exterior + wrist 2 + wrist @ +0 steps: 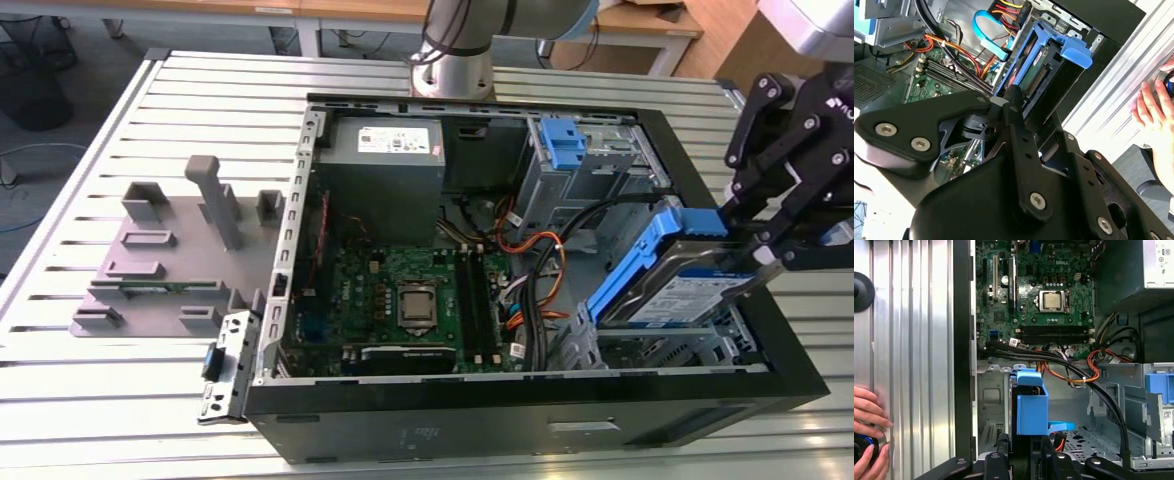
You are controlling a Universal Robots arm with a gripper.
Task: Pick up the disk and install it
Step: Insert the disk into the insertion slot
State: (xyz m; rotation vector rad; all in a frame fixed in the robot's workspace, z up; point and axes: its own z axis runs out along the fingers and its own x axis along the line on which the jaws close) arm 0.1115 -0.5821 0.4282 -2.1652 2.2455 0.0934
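Disk (681, 295), silver with a white-and-blue label, framed by its blue carrier (1031, 407). It is held tilted at the end of the case (534, 392) on the exterior view's right, with its high end above the case rim and its low end at the mouth of the bay (667, 345). Whether it has entered the bay cannot be told. The gripper (763, 250) is closed on the disk's high end, jaws pinching the carrier from both sides, and holds nothing else. In the second wrist view the disk's connector edge (1039, 75) faces into the case, towards a looped blue cable (986, 40). Black and orange cables (1069, 362) run just beside the bay on the side of the motherboard (400, 300). A person's hand (866, 415) rests on the table (80, 400) outside the case wall, apart from the disk. The step in hand is judged to be seating the disk in the bay. To do it well, the carrier's long sides should sit square to the bay walls and the tilt should come out gradually, so that neither corner jams. The cables should stay clear of the gap beneath the disk, lest one be trapped. The carrier is plastic and likely flexes, so slow, even pressure suits it better than a hard push, and the grip should be firm enough that the disk does not pivot between the jaws.
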